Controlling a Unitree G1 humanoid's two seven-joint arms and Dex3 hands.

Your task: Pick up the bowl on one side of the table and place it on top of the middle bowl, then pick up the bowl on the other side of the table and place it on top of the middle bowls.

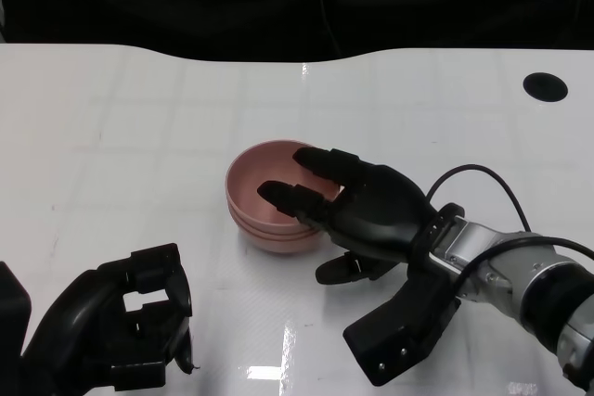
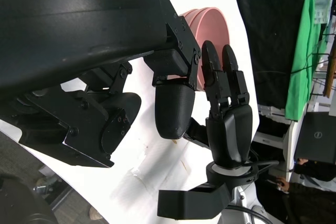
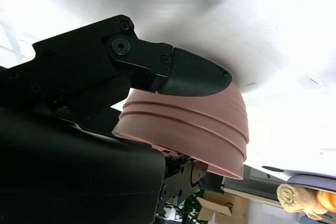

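Three nested pink plastic bowls form a single stack near the middle of the glossy white table; the ridged outer walls of all three show in the right wrist view. Left to right in the head view: the robot's left hand sits low at the near left edge, well apart from the stack, its black fingers curled inward around nothing. The stack stands at centre. The right hand reaches in from the right on its silver forearm, fingers extended over the rim and into the top bowl, thumb outside by the near wall (whether the fingers actually press the bowl cannot be told). In the left wrist view the same right hand appears with fingers straight beside the pink rim. A round black hole marks the far right of the tabletop. A black cable loops over the right wrist.
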